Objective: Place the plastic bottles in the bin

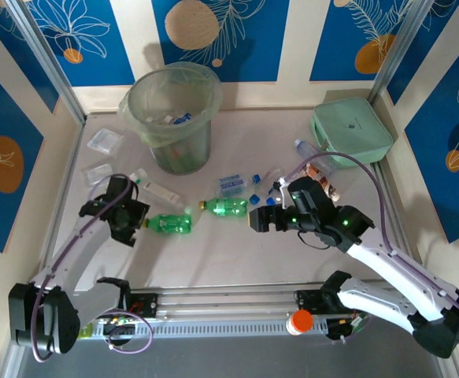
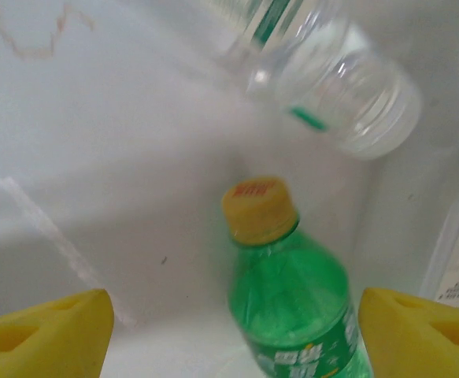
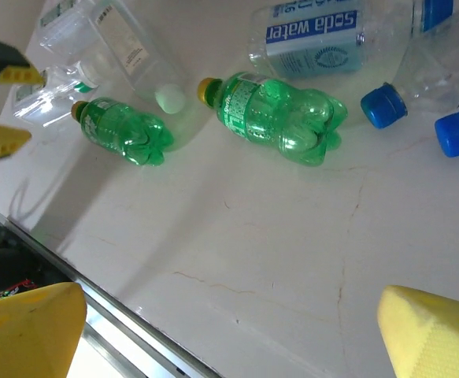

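— Well, anything readable?
— "Soda water" on a clear bottle (image 3: 316,39). Two green bottles (image 1: 170,224) lie on the tabletop (image 1: 237,260), one between the spread left fingers (image 2: 48,335). The right fingers (image 3: 426,331) are spread too.

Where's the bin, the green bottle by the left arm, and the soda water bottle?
bin (image 1: 180,146), top external view, on its pale-green side wall.
green bottle (image 2: 292,303), left wrist view, on its body below the yellow cap.
soda water bottle (image 3: 316,38), right wrist view, on its blue label.

A mint-green rounded-square case (image 1: 352,130) lies flat at the far right; clear square packets (image 1: 105,140) lie far left. Blue leaf-patterned panels (image 1: 221,31) stand beyond.
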